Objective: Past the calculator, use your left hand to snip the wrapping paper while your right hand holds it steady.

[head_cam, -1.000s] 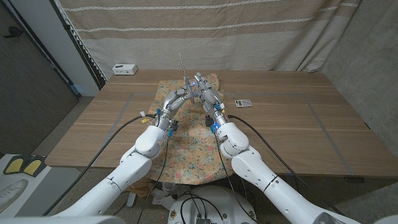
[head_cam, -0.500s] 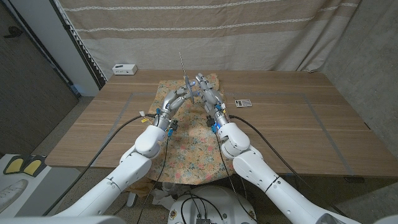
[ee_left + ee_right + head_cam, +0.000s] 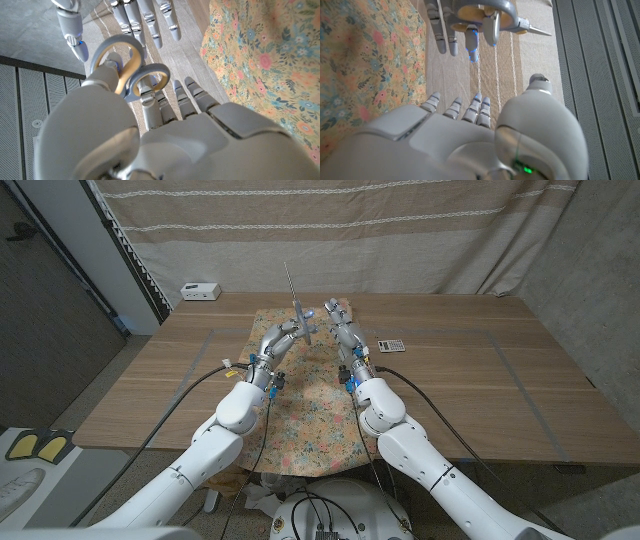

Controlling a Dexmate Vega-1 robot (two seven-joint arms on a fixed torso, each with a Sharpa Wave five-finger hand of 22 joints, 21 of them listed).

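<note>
Wrapping paper [image 3: 300,395] floral, flat | left hand [image 3: 283,335] grips grey-looped scissors [image 3: 298,315] | right hand [image 3: 342,328] seemingly empty, fingers apart

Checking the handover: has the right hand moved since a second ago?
Yes. The right hand has drawn away from the scissors, shifting toward the calculator.

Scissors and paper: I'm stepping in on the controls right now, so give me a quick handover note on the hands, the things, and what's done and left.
Left hand: raised over the far end of the paper, holds the scissors, fingers through the loops, blades pointing up.
Right hand: open, raised beside the left, holding nothing.
Wrapping paper: floral sheet lying on the table between the arms, its near end hanging over the table's edge.
Calculator: on the table, right of the paper's far end.
Done: scissors picked up.
Left: right hand to steady the paper, then snip past the calculator; no cut visible yet.
</note>
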